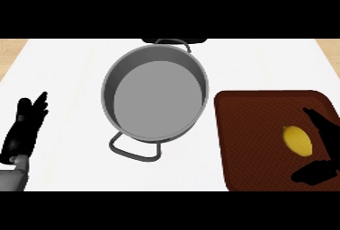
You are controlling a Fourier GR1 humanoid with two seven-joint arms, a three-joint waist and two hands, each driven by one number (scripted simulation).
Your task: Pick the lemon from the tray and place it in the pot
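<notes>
Yellow oval lemon (297, 140) lies on brown tray (252, 134).

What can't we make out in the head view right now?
- Right robot hand: cut off by the view's right edge; palm and forearm out of sight, so contact with the lemon is unclear.
- Pot: far handle partly cut by the view's top edge.
- Tray: right and near rims run out of view.
- Left robot hand: resting open at the view's left edge, forearm mostly cut off.
</notes>
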